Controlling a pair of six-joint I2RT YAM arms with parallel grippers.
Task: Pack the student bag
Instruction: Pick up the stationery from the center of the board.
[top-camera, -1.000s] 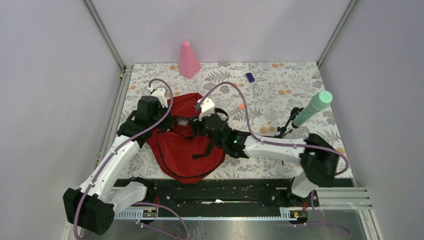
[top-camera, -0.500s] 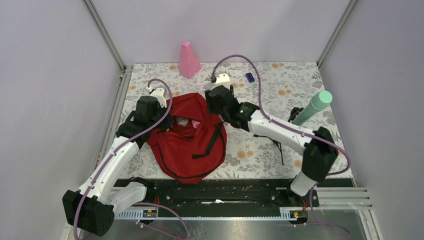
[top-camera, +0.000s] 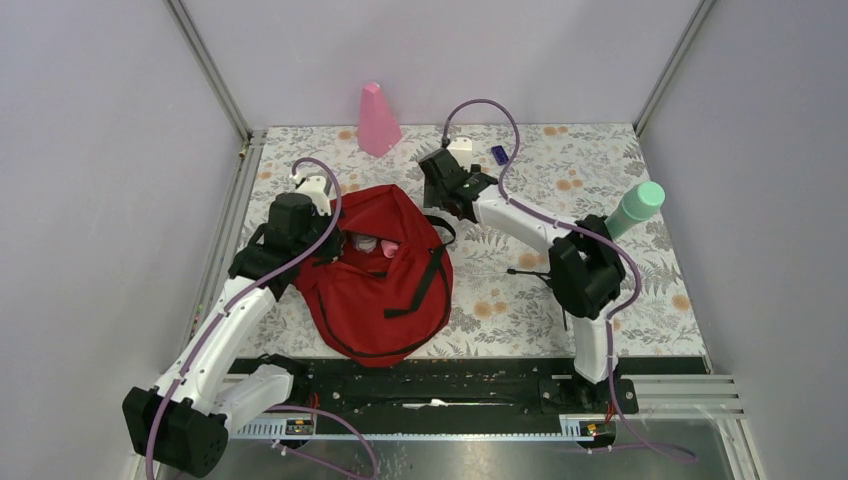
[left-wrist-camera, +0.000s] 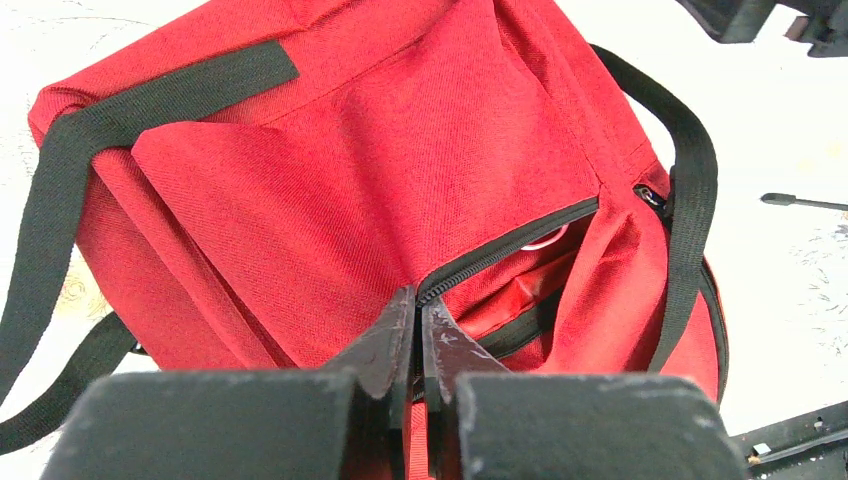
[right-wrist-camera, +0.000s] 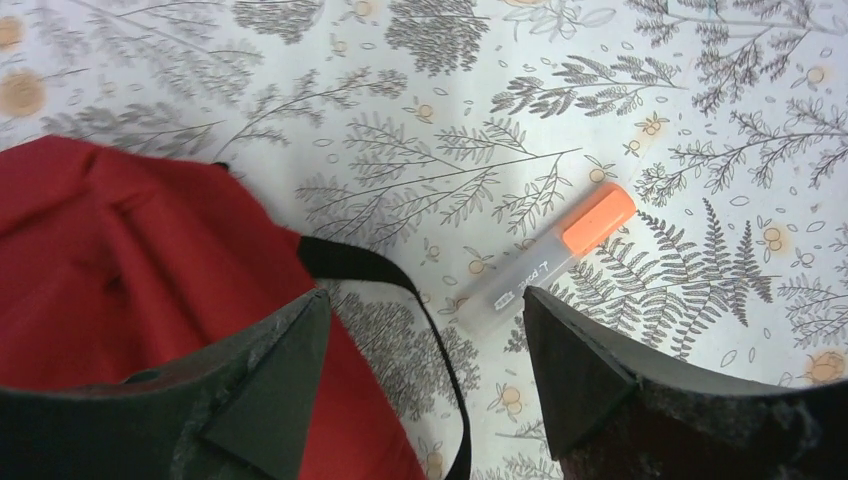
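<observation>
The student bag (top-camera: 375, 290), a dark red backpack with black straps, lies at the table's middle left with its zipper mouth open. Small pink and white items (top-camera: 378, 244) show inside the mouth. My left gripper (top-camera: 322, 246) is shut on the bag's zipper edge (left-wrist-camera: 500, 255), its tips (left-wrist-camera: 418, 305) pinching the fabric. My right gripper (top-camera: 444, 203) is open and empty, just past the bag's far right corner. In the right wrist view its jaws (right-wrist-camera: 425, 305) straddle a black strap (right-wrist-camera: 400, 275), with a clear highlighter with an orange cap (right-wrist-camera: 555, 262) lying on the table ahead.
A pink cone-shaped object (top-camera: 377, 120) stands at the back. A small blue item (top-camera: 500, 154) lies at the back right. A green bottle (top-camera: 633, 212) stands at the right edge. A thin black cable (top-camera: 530, 272) lies right of the bag.
My right arm has swung from over the bag's mouth back and slightly to the right, off the bag. The pink item inside now shows. The left gripper has kept its hold.
</observation>
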